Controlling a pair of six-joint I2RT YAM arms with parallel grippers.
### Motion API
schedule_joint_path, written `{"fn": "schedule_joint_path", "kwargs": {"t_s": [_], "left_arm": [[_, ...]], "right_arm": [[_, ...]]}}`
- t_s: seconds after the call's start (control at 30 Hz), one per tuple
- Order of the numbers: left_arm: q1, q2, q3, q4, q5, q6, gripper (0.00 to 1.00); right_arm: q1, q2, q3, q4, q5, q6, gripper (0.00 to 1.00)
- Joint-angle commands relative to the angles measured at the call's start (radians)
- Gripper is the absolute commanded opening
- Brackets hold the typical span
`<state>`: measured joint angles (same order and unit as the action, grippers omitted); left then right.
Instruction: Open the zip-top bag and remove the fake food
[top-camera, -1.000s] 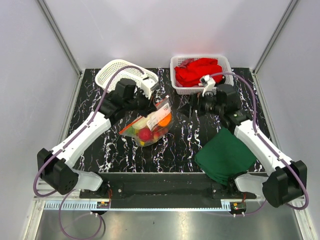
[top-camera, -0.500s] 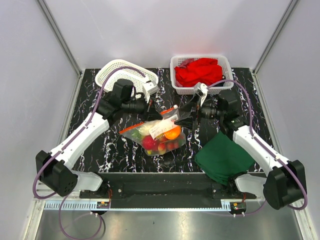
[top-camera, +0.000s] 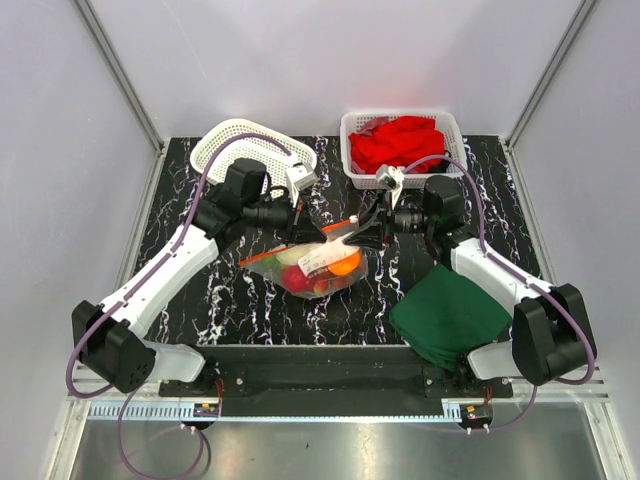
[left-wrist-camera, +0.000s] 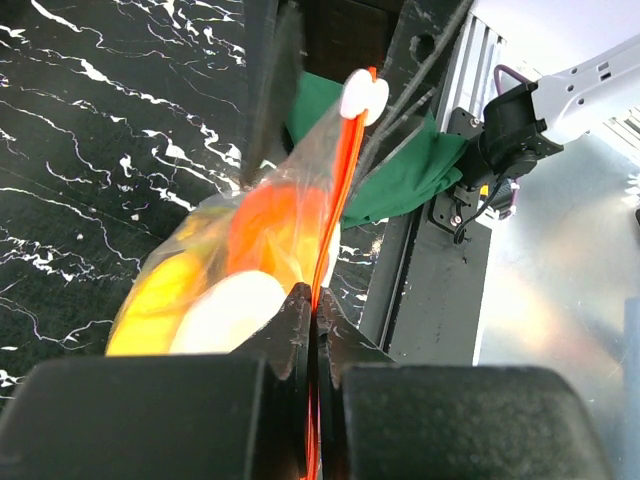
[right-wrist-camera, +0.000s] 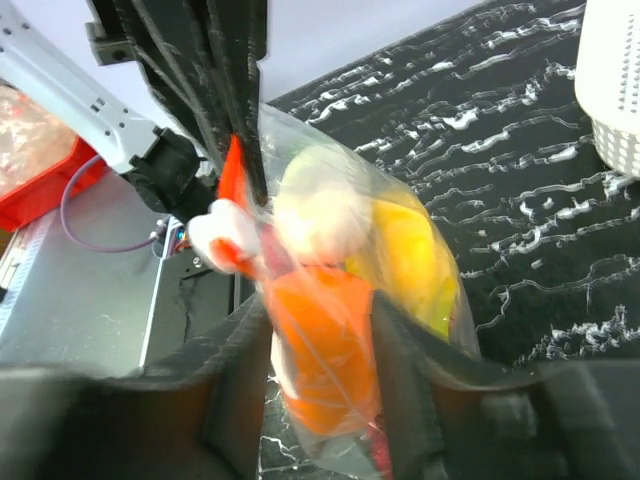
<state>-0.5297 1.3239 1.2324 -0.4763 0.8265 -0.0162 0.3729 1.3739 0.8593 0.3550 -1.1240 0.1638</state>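
Note:
The zip-top bag (top-camera: 318, 264) hangs over the middle of the table between both arms, its orange-red zip strip (top-camera: 338, 226) on top. My left gripper (top-camera: 306, 230) is shut on that strip; in the left wrist view the strip (left-wrist-camera: 345, 180) runs out from between the pressed fingertips of the gripper (left-wrist-camera: 313, 302) to a white slider (left-wrist-camera: 363, 95). My right gripper (right-wrist-camera: 320, 335) is closing on the bag's side, with the orange (right-wrist-camera: 325, 350) inside the plastic between its fingers. Fake food shows through the bag: a yellow banana (right-wrist-camera: 410, 250) and a pale white piece (right-wrist-camera: 320, 215).
An empty white basket (top-camera: 250, 150) lies tilted at the back left. A white basket (top-camera: 447, 128) holding red cloth (top-camera: 400, 142) stands at the back right. A dark green folded cloth (top-camera: 450, 315) lies at the front right, beside the right arm.
My right gripper has moved left to the bag and is closing its fingers around it. The bag has swung right and flattened out, still held by the left gripper.

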Motion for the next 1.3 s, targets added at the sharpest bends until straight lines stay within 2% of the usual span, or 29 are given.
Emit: {"fn": "schedule_joint_path", "kwargs": {"t_s": [0.0, 0.07, 0.13, 0.2, 0.23, 0.33, 0.37, 0.5, 0.67, 0.73, 1.17, 1.27], "left_arm": [[0.004, -0.017, -0.005, 0.084, 0.046, -0.010, 0.00], [0.002, -0.017, -0.004, 0.085, 0.042, -0.016, 0.00], [0.004, -0.018, -0.004, 0.091, 0.013, -0.031, 0.00], [0.002, -0.023, -0.005, 0.105, -0.019, -0.054, 0.16], [-0.003, -0.026, -0.007, 0.141, -0.044, -0.088, 0.41], [-0.041, -0.054, -0.025, 0.246, -0.089, -0.140, 0.58], [-0.050, -0.057, -0.028, 0.272, -0.099, -0.151, 0.59], [-0.094, -0.029, -0.025, 0.361, -0.127, -0.197, 0.59], [-0.115, -0.017, -0.030, 0.416, -0.151, -0.214, 0.49], [-0.116, -0.017, -0.039, 0.446, -0.150, -0.225, 0.48], [-0.116, 0.031, -0.028, 0.435, -0.158, -0.214, 0.44], [-0.118, 0.037, -0.024, 0.438, -0.161, -0.220, 0.39]], "right_arm": [[0.003, -0.001, 0.041, 0.160, -0.089, 0.108, 0.25], [0.003, -0.006, 0.038, 0.183, -0.099, 0.140, 0.22], [0.001, -0.024, 0.027, 0.188, -0.097, 0.149, 0.14], [0.003, -0.032, 0.014, 0.190, -0.094, 0.154, 0.05], [0.003, -0.035, 0.012, 0.182, -0.094, 0.155, 0.00], [0.003, -0.024, 0.006, 0.183, -0.100, 0.163, 0.00], [0.003, -0.019, 0.004, 0.193, -0.109, 0.169, 0.00], [0.004, -0.001, -0.002, 0.284, -0.122, 0.252, 0.00], [0.003, 0.004, 0.001, 0.289, -0.131, 0.264, 0.00], [0.003, 0.008, 0.001, 0.286, -0.138, 0.266, 0.00], [0.004, 0.014, 0.006, 0.279, -0.157, 0.278, 0.00], [0.004, 0.017, 0.010, 0.276, -0.165, 0.281, 0.00]]}}
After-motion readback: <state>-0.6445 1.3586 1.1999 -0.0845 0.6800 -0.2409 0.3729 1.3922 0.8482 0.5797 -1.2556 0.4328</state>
